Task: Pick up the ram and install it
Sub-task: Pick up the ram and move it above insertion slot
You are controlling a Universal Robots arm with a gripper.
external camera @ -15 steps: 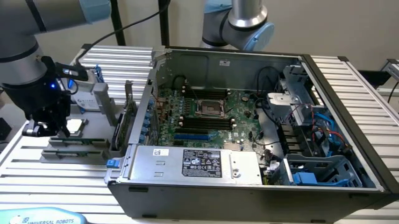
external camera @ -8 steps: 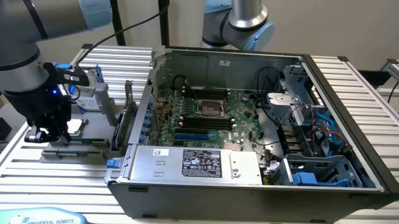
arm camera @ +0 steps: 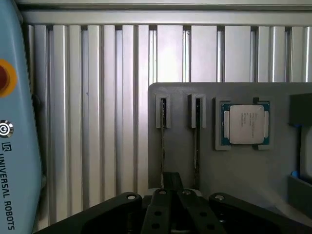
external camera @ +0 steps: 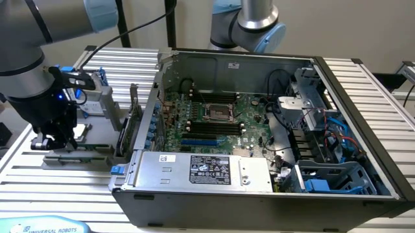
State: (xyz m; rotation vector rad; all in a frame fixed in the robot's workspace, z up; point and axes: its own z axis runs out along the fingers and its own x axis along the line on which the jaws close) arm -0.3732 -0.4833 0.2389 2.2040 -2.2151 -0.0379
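Two ram sticks stand edge-on in slots of a grey holder tray (arm camera: 234, 175): one ram (arm camera: 162, 141) and a second ram (arm camera: 196, 141) beside it. My gripper (arm camera: 171, 187) is shut, its dark fingertips right at the near end of the sticks, closest to the first one. Whether it pinches that stick I cannot tell. In the exterior view the gripper (external camera: 55, 141) is low over the tray (external camera: 71, 158), on the exterior view's left of the open computer case (external camera: 259, 194). The black memory slots (external camera: 211, 127) lie on the green motherboard inside the case.
A square silver processor (arm camera: 245, 124) sits in the tray beside the sticks. A hard drive with a blue frame (external camera: 91, 99) stands behind the gripper. A light-blue teach pendant (arm camera: 14, 146) lies on the ribbed aluminium table (arm camera: 97, 122). A power supply (external camera: 201, 170) fills the case's front.
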